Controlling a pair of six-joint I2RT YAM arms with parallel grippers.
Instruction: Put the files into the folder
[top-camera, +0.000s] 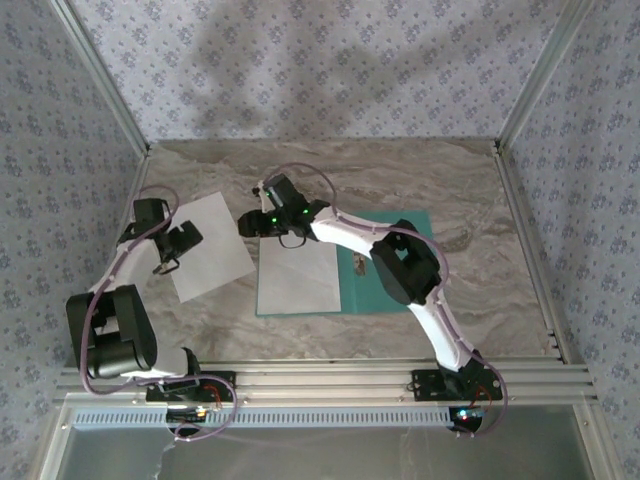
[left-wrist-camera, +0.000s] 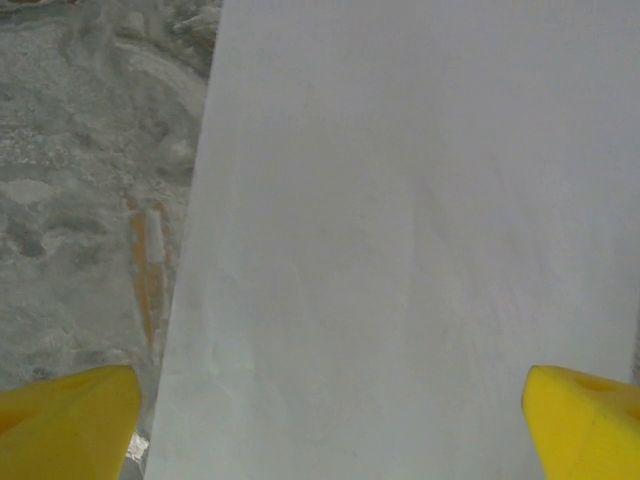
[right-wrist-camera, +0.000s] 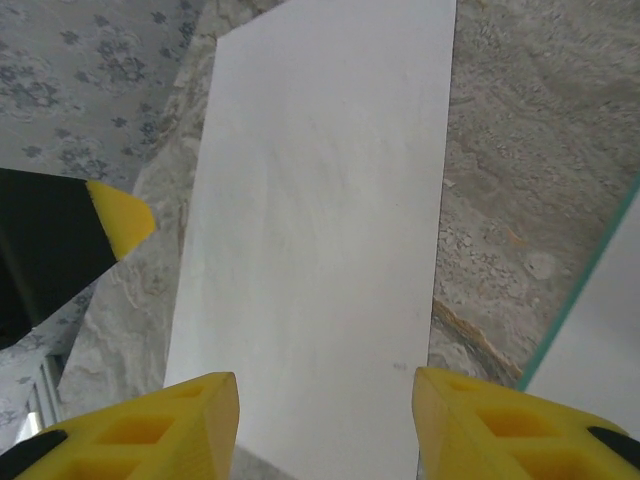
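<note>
The teal folder (top-camera: 362, 296) lies open on the table, with one white file (top-camera: 300, 278) flat on its left half. A second white file (top-camera: 212, 243) lies askew on the marble to its left. My left gripper (top-camera: 180, 250) hovers over that sheet's left edge, jaws wide open; in the left wrist view the sheet (left-wrist-camera: 400, 230) spans the gap between its yellow fingertips (left-wrist-camera: 70, 420). My right gripper (top-camera: 247, 225) is open above the gap between sheet and folder, facing the loose sheet (right-wrist-camera: 320, 220), nothing between its fingers. The folder's teal edge (right-wrist-camera: 578, 300) shows at the right.
Metal frame posts and patterned walls close in the left, right and back of the table (top-camera: 470, 190). An aluminium rail (top-camera: 320, 378) runs along the near edge by the arm bases. The left gripper's yellow fingertip (right-wrist-camera: 122, 220) sits close to the loose sheet's left edge.
</note>
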